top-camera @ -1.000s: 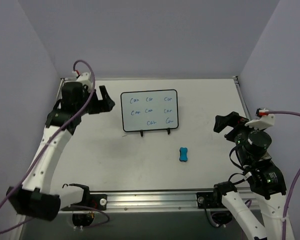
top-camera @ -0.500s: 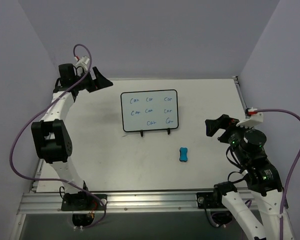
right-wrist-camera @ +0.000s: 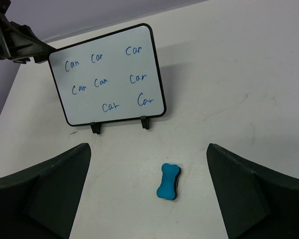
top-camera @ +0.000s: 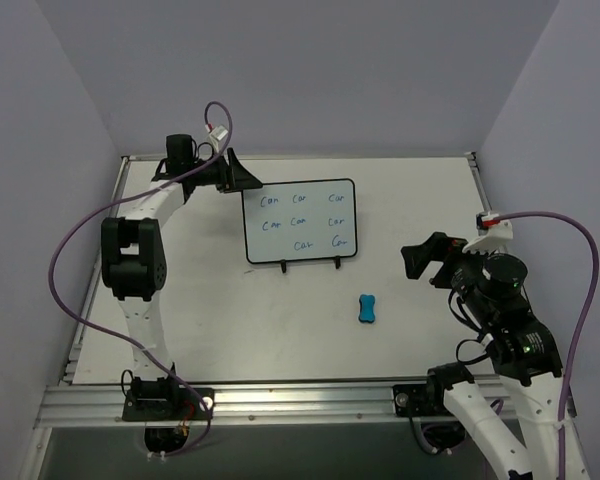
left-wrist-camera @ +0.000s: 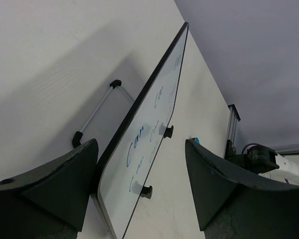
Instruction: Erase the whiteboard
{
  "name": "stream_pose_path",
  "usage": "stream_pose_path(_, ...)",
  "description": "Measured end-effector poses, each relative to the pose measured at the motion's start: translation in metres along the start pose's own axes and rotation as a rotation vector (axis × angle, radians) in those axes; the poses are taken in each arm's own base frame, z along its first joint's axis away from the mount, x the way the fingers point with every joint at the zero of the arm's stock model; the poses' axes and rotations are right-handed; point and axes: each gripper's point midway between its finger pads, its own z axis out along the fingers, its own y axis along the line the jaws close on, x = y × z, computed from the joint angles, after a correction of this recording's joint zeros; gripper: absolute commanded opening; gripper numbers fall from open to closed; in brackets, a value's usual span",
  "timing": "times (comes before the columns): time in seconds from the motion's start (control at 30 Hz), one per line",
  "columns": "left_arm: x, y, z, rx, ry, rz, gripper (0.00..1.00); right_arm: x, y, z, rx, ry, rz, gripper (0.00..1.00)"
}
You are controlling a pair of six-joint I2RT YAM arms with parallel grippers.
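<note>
The whiteboard [top-camera: 298, 222] stands on two black feet mid-table, with several blue "Car" words on it. My left gripper [top-camera: 242, 178] is open at its upper left corner. In the left wrist view the board's edge [left-wrist-camera: 154, 109] runs between the fingers of the left gripper [left-wrist-camera: 140, 149], with the left finger against its back. The blue bone-shaped eraser [top-camera: 368, 308] lies flat in front of the board. My right gripper [top-camera: 425, 258] is open and empty, to the right of the eraser. The right wrist view shows the eraser [right-wrist-camera: 169, 181] between and ahead of the right gripper [right-wrist-camera: 148, 147], and the board [right-wrist-camera: 108, 82] beyond.
The board's wire rear stand [left-wrist-camera: 97, 112] rests on the table behind it. An aluminium rail [top-camera: 477, 175] edges the table on the right and another [top-camera: 300, 395] runs along the front. Purple walls close in on three sides.
My left arm has swung from the table's left side to the board's upper left corner. My right gripper has moved a little left and toward the eraser.
</note>
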Motion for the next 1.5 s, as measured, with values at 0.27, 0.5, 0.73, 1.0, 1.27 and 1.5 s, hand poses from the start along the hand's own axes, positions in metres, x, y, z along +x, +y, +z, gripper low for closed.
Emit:
stream_pose_path(0.27,0.004,0.008,0.004,0.056,0.017,-0.026,0.68,-0.001,0.003,-0.002,-0.014,0.006,0.0,0.95)
stream_pose_path(0.5,0.006,0.004,0.003,0.102,0.028,-0.012,0.35,0.0,0.004,-0.003,-0.02,0.011,0.001,0.94)
stream_pose_path(0.73,0.008,0.003,0.004,0.117,0.036,-0.012,0.53,0.002,0.005,-0.005,-0.023,0.02,0.0,0.93)
stream_pose_path(1.0,0.015,0.013,0.007,0.119,0.047,-0.013,0.42,0.002,0.006,-0.006,-0.033,0.021,-0.001,0.93)
stream_pose_path(1.27,0.032,0.028,0.011,0.131,0.077,-0.055,0.29,0.002,0.006,-0.006,-0.034,0.022,-0.004,0.93)
stream_pose_path(1.5,0.034,0.018,0.009,0.189,0.097,-0.052,0.02,0.002,0.007,-0.006,-0.036,0.021,-0.003,0.92)
